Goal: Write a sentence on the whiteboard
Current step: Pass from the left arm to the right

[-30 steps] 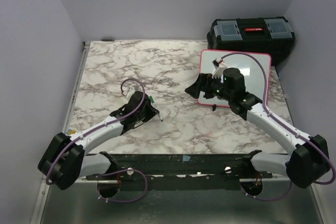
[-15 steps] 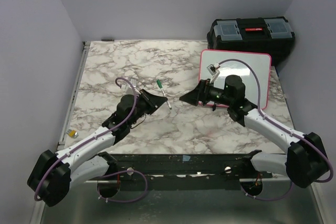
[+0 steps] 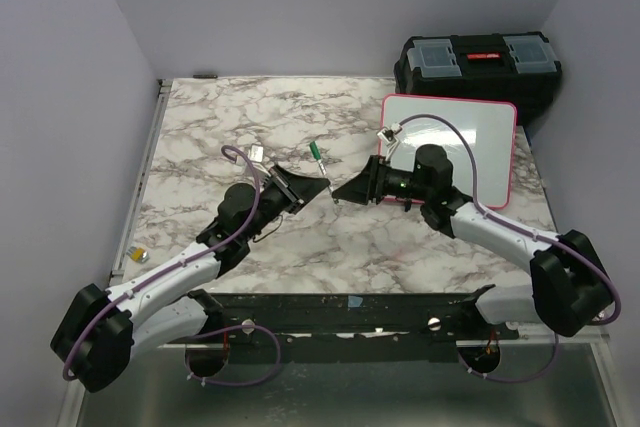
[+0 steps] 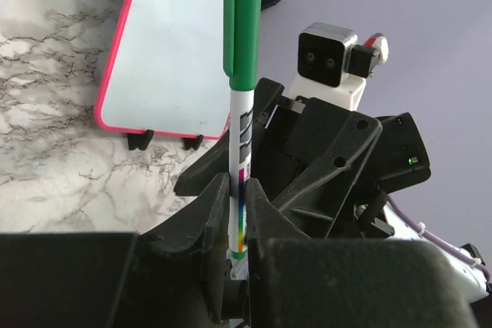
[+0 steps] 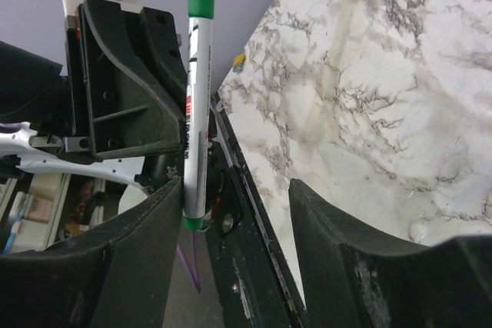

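Your left gripper (image 4: 237,193) is clamped on the marker (image 4: 242,105); your right gripper (image 5: 238,217) stands half open, the marker close to one finger. Center it before closing.

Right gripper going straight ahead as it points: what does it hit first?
The green-capped marker, held upright by the left gripper. It seems to stand between the right gripper's fingers, so contact looks near.

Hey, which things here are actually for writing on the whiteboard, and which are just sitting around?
For the job: whiteboard; green-capped marker, clamped in the left gripper; right gripper, open at the marker.
Just lying about: black toolbox; small unidentifiable item at the left edge of the table.
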